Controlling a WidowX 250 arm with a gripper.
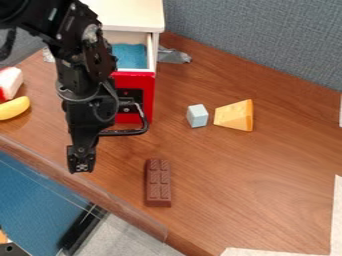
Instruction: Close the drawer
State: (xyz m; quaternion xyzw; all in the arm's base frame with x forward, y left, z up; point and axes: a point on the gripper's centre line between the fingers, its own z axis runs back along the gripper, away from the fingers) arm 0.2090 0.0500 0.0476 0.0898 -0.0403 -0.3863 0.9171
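Note:
The black gripper [81, 161] hangs over the wooden table near its front left edge, nearer the camera than the drawer and to the lower left of its handle. A white cabinet at the top has its drawer [149, 109] pulled out, with a red front and a blue inside. The drawer's dark handle [141, 131] sticks out towards the camera. The arm covers the left part of the drawer front.
A brown chocolate bar [158, 183] lies right of the gripper. Further right are a pale blue block [198, 115] and a yellow wedge [234, 115]. A yellow banana-like toy [13, 108] and a red-and-white piece [9, 83] lie far left.

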